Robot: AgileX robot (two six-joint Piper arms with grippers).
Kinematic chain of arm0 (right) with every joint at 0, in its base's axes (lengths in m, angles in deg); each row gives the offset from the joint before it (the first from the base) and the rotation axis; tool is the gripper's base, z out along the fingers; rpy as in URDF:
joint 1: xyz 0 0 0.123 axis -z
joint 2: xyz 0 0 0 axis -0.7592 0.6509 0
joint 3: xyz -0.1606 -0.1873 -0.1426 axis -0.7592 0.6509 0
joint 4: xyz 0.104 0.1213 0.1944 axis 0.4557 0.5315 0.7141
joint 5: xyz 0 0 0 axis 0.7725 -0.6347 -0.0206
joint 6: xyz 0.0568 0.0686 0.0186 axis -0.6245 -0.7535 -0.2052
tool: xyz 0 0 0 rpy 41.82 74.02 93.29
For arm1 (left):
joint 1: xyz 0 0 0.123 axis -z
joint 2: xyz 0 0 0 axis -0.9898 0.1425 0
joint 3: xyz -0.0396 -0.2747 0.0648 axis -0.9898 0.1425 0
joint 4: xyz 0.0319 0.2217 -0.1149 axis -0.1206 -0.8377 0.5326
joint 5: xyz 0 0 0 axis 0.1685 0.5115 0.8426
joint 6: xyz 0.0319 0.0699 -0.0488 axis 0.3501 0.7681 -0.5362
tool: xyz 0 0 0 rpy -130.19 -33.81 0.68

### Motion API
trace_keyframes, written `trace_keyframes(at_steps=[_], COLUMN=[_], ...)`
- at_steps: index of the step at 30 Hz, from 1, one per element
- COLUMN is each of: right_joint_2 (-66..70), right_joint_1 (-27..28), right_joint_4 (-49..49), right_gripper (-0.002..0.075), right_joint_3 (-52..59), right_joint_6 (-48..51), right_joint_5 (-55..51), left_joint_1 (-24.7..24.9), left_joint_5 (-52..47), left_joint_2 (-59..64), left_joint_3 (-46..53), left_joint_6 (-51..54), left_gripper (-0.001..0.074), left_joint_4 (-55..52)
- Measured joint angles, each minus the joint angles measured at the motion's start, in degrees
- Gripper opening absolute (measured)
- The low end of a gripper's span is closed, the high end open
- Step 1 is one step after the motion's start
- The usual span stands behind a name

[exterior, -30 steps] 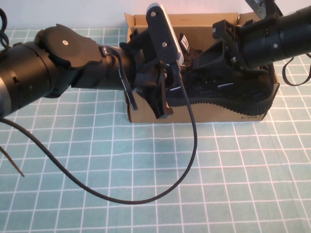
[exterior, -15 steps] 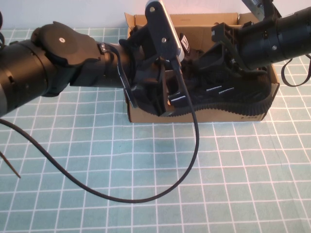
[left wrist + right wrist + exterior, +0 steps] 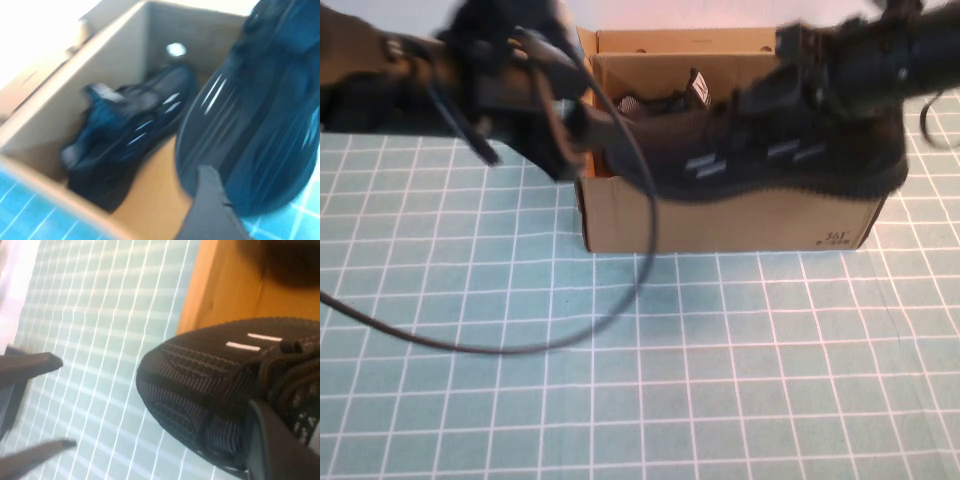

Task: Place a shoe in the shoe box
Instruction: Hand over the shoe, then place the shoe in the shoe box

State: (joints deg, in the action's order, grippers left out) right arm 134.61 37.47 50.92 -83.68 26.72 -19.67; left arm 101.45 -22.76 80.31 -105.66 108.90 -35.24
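- Gridded teal mat [image 3: 720, 380] under box [image 3: 720, 220].
- Shoe [image 3: 770, 160] over box's near wall — clamped in shut right gripper [image 3: 800, 85].
- Left gripper [image 3: 570, 125] at box's left end, jaws parted, empty.
- Second shoe [image 3: 130, 135] inside box.

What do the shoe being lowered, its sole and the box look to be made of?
Shoe: black knit fabric, matte, going by the woven ribbing in the right wrist view.
Sole: probably rubber or foam, black, with a ridged edge.
Shoe box: plain brown corrugated cardboard, matte, with raw cut flaps.
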Motion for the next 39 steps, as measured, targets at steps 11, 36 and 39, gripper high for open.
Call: trace_keyframes(at_steps=[11, 36, 39], right_joint_2=[3.78, 20.73, 20.83], right_joint_1=[0.1, -0.2, -0.68], right_joint_4=[-3.84, -3.71, -3.71], right_gripper=[0.0002, 0.0002, 0.0002], right_joint_3=[-12.23, -21.17, -21.17], right_joint_6=[-0.86, -1.7, -1.7], right_joint_5=[3.44, 1.43, 1.61], left_joint_1=[-5.68, -5.68, -5.68], left_joint_5=[-0.12, -1.82, -1.82], left_joint_2=[0.04, 0.11, 0.11], left_joint_3=[0.0, 0.0, 0.0], left_joint_6=[-5.84, -5.95, -5.95], left_gripper=[0.0018, 0.0001, 0.0001], left_joint_4=[-0.96, -1.44, -1.44])
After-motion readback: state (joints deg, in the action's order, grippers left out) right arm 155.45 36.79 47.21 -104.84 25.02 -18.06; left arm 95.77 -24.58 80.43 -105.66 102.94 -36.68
